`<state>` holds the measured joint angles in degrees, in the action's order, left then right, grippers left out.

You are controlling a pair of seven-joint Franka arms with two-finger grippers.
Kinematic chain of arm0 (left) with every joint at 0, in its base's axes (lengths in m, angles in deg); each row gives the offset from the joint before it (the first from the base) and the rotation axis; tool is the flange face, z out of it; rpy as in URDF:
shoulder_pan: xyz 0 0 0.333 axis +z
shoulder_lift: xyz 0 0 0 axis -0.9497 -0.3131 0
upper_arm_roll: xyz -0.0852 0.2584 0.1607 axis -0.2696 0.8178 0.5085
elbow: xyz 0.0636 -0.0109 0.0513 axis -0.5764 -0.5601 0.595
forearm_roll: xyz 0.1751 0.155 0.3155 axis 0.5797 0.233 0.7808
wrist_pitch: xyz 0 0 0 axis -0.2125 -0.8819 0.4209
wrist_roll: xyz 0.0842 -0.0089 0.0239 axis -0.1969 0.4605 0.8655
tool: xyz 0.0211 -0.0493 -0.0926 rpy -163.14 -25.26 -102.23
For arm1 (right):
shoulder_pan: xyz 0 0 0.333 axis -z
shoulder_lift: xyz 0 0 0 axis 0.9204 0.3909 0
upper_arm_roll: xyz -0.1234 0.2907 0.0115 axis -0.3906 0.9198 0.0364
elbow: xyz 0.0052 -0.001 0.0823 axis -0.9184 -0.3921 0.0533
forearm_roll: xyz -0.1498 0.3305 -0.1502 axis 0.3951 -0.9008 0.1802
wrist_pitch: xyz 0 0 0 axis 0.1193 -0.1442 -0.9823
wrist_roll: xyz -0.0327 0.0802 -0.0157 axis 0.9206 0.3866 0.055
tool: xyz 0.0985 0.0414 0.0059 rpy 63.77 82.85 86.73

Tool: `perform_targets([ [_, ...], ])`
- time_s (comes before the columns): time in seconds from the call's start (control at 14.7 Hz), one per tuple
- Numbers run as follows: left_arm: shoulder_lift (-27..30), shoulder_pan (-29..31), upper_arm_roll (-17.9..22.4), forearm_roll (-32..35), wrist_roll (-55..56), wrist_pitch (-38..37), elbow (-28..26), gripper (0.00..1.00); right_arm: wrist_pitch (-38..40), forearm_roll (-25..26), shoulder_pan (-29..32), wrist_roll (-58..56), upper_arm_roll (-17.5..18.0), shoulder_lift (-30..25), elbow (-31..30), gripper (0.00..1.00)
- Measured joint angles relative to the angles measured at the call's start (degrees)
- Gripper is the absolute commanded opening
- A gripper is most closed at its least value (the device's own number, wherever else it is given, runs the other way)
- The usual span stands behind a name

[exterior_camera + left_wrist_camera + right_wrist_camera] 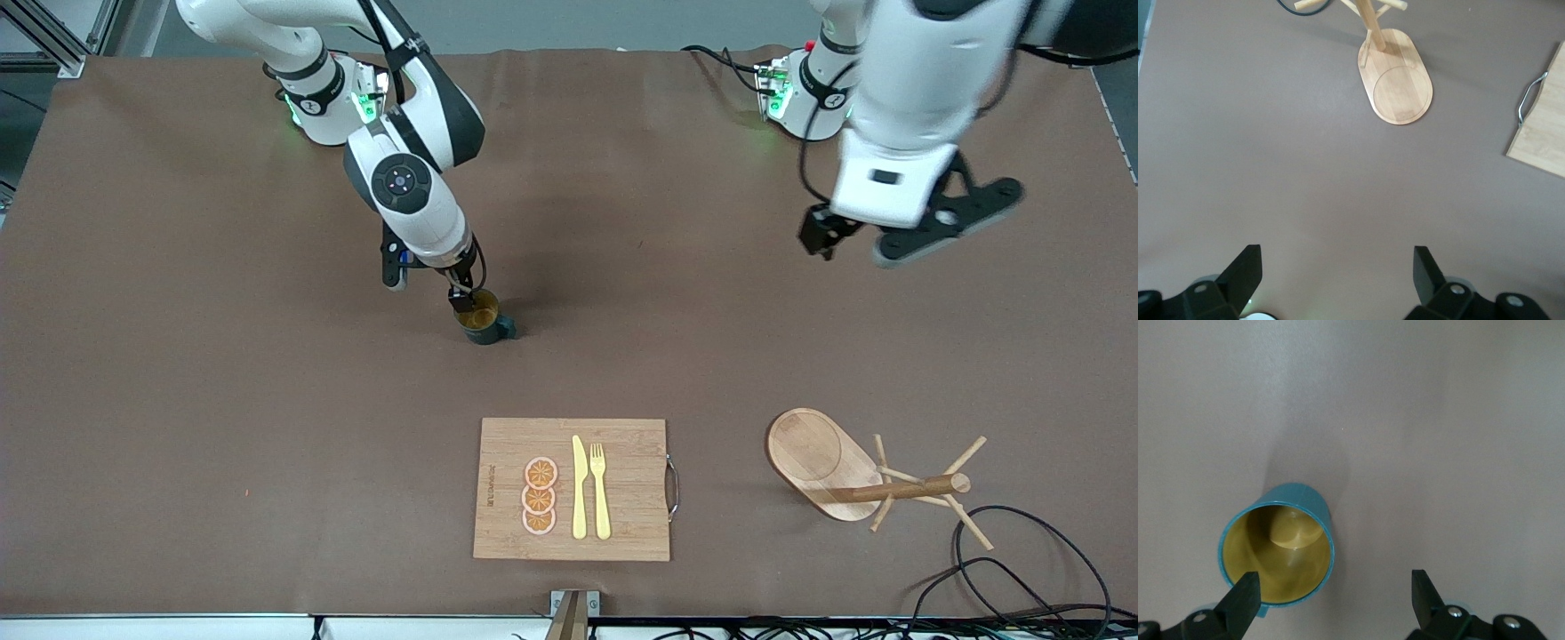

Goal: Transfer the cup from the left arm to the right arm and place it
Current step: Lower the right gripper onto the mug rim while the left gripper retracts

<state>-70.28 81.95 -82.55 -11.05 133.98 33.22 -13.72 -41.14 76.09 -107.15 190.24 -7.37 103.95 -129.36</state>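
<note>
The cup [483, 322], a dark teal mug with a yellowish inside, stands upright on the brown table near the middle. In the right wrist view the cup [1278, 550] shows its open mouth. My right gripper [428, 286] hangs low right at it, open. One fingertip [1245, 593] sits over the cup's rim, while the other is over bare table, so the cup is not between the jaws [1331, 587]. Up in the air over the table's end by the left arm, my left gripper [858, 244] stands open with nothing in it [1337, 267].
A wooden cutting board [622, 444] with orange slices, a yellow knife and a fork lies near the front camera. A wooden mug tree [853, 476] on an oval base stands toward the left arm's end, also seen from the left wrist [1395, 80]. Black cables [1022, 569] lie by the front edge.
</note>
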Motion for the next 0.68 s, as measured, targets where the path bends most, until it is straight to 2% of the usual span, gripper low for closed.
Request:
perform_targets([
  [0.27,0.19,7.94,0.03,-3.67,-9.74,2.43,0.41,1.0,-2.91,0.0,-0.03,0.22,-0.23,2.0,-0.15,1.0],
  [0.48,0.35,9.66,0.46,-3.81,-15.62,2.53,0.76,1.0,-7.01,0.0,-0.84,0.24,-0.19,3.66,-1.56,1.0],
  [0.54,0.81,8.75,2.2,-4.08,-18.23,2.57,1.01,1.0,-8.31,0.0,-1.24,0.25,-0.19,4.23,-2.1,1.0],
  [0.68,2.9,3.22,11.42,-7.79,-25.09,2.64,1.15,1.0,-9.76,0.01,-1.77,0.25,-0.18,5.03,-2.69,0.92],
])
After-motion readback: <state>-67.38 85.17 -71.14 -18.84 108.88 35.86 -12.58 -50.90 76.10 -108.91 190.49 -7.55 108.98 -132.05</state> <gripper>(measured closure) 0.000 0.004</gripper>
